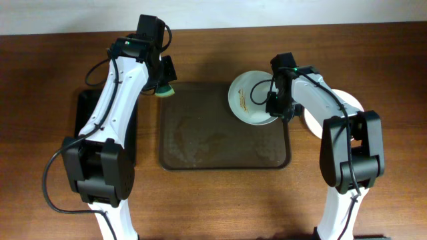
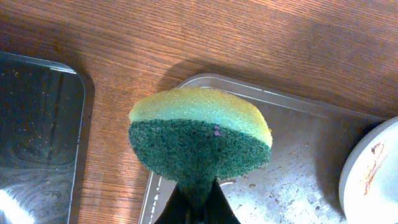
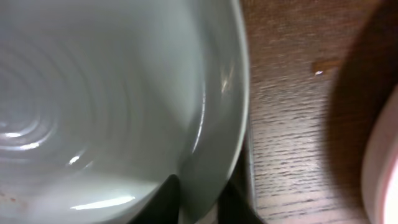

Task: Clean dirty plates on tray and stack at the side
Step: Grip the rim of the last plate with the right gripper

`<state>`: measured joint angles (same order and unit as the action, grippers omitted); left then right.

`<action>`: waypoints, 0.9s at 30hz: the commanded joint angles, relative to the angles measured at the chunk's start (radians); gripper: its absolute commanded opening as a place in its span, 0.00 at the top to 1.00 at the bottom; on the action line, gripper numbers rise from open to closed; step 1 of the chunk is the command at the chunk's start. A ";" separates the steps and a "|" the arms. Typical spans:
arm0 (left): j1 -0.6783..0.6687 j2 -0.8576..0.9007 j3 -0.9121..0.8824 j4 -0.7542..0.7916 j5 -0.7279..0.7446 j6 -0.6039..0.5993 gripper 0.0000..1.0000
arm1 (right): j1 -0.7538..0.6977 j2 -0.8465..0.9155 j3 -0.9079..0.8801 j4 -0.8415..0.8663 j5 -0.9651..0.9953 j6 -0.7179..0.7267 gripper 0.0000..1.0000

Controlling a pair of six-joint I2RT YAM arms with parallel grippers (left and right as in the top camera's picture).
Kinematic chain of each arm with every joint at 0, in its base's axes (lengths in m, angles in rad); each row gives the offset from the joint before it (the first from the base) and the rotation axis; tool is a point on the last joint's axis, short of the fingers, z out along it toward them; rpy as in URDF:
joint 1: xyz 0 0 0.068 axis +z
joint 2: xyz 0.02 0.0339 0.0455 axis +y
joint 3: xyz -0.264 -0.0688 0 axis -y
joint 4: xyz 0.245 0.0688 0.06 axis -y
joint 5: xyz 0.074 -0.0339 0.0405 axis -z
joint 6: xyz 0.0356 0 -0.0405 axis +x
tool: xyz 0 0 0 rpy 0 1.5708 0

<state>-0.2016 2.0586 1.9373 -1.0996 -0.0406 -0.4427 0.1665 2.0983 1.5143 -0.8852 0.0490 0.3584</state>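
A pale blue-green plate (image 1: 248,97) with thin brown smears is held tilted over the far right corner of the dark brown tray (image 1: 200,143). My right gripper (image 1: 279,107) is closing on its rim; the right wrist view shows the rim (image 3: 217,124) between the fingers. A white plate (image 1: 348,101) lies on the table right of the tray, mostly hidden by the right arm. My left gripper (image 1: 162,79) is shut on a yellow and green sponge (image 2: 199,134) above the tray's far left corner (image 2: 205,81). The smeared plate's edge shows in the left wrist view (image 2: 373,168).
A narrower black tray (image 1: 87,110) lies left of the brown tray, partly under the left arm; it also shows in the left wrist view (image 2: 37,124). The brown tray's surface carries crumbs and smears. Bare wooden table surrounds both trays.
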 commanded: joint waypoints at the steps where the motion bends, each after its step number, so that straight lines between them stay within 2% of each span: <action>1: 0.001 -0.014 0.008 -0.001 0.000 -0.015 0.99 | 0.024 0.002 -0.009 -0.021 -0.081 -0.002 0.96; 9: -0.002 -0.014 0.008 -0.009 0.000 -0.015 0.99 | 0.189 0.001 -0.007 -0.108 -0.125 0.179 0.96; 10: -0.005 -0.014 0.007 -0.013 0.001 -0.015 0.99 | 0.193 0.000 0.000 -0.111 -0.129 0.179 0.92; 12: -0.011 -0.014 -0.002 -0.014 0.001 -0.016 0.99 | 0.190 -0.011 0.043 -0.122 -0.129 0.175 0.74; 14: -0.014 -0.013 -0.013 -0.012 0.008 -0.016 0.99 | 0.187 -0.019 0.089 -0.121 -0.127 0.106 0.56; 16: -0.014 -0.013 -0.019 -0.013 0.013 -0.016 0.99 | 0.185 -0.018 0.107 -0.075 -0.124 -0.013 0.48; 18: -0.014 -0.013 -0.019 -0.014 0.025 -0.016 0.99 | 0.185 -0.002 0.107 -0.007 -0.116 -0.158 0.50; 21: -0.014 -0.013 -0.021 -0.018 0.027 -0.016 0.99 | 0.185 0.057 0.106 0.006 -0.116 -0.224 0.62; 24: -0.014 -0.013 -0.021 -0.037 0.027 -0.016 0.99 | 0.185 0.115 0.106 0.008 -0.117 -0.224 0.82; 25: -0.014 -0.013 -0.021 -0.045 0.027 -0.016 0.99 | 0.187 0.121 0.106 0.005 -0.117 -0.214 0.91; 26: -0.014 -0.013 -0.023 -0.048 0.027 -0.016 0.99 | 0.187 0.122 0.106 0.001 -0.117 -0.171 0.96; 27: -0.020 -0.013 -0.029 -0.051 0.027 -0.014 0.99 | 0.186 0.122 0.106 -0.004 -0.117 -0.082 0.96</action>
<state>-0.2150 2.0586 1.9251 -1.1435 -0.0246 -0.4427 0.3557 2.1818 1.6211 -0.8783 -0.0898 0.1608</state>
